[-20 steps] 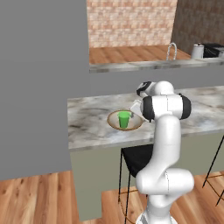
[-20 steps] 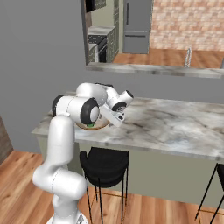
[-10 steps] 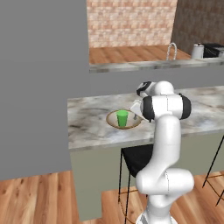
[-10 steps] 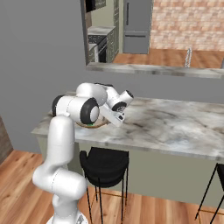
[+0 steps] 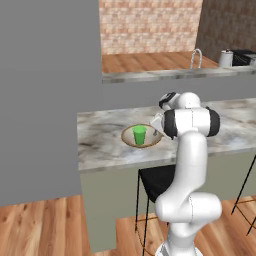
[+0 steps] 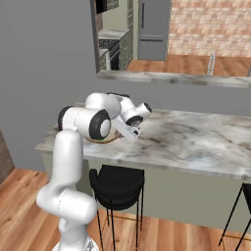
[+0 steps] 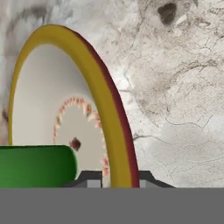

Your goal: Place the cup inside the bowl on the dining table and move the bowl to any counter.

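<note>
- Cup stands upright inside the bowl, so by my read the first half of the task is done and what's left is carrying the bowl to a counter.
- Bowl sits on the marble table, near its front edge, just left of the arm's elbow in the left base view.
- Tool is at the bowl's rim on the side nearest the arm: in the hand view one fingertip sits inside the wall and the other outside, with the rim running up between them.
- Jaws are nearly closed with only the rim's thickness between them; looks like a pinch on the bowl wall, though the actual contact is cut off at the bottom of the hand view.
- Key relation: rest of the bowl extends away from the tool, so the load hangs off one edge.
- Cup lies just beside the inner fingertip, on the bowl's interior side.
- Judgement: lift calls for keeping the bowl level, else the cup can tip or slide.
- In the right base view the arm hides most of the bowl.
</note>
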{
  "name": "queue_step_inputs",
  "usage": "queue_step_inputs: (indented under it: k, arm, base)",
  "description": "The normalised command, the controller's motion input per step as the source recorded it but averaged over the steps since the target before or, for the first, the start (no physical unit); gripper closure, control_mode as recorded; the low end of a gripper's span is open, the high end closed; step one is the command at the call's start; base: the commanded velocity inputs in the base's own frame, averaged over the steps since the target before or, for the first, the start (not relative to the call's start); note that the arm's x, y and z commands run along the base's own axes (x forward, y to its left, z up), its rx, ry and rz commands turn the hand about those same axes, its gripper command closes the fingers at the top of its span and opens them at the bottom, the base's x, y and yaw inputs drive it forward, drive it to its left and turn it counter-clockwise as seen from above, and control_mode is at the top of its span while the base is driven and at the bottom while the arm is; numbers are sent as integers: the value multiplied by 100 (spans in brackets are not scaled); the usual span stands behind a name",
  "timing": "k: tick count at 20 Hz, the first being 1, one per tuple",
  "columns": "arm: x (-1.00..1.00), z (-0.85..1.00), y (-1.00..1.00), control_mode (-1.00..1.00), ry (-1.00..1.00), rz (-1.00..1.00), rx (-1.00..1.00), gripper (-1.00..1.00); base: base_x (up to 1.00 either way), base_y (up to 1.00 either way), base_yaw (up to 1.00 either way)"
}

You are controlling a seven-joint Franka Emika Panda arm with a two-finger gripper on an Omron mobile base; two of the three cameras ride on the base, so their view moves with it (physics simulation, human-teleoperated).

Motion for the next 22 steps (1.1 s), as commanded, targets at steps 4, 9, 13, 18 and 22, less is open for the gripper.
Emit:
queue_step_inputs:
  k: [4, 9, 13, 18, 22]
  arm:
    - [-22, 24, 0, -100, -12, 0, 11, 100]
    - [-16, 26, 0, -100, -7, 0, 9, 100]
    - [-20, 22, 0, -100, 0, 0, 9, 100]
    - [-38, 35, 0, -100, 0, 0, 7, 100]
    - [-44, 41, 0, -100, 8, 0, 1, 100]
  base:
    - [0, 0, 0]
    - [0, 0, 0]
    - [0, 0, 0]
    - [0, 0, 0]
    - [0, 0, 0]
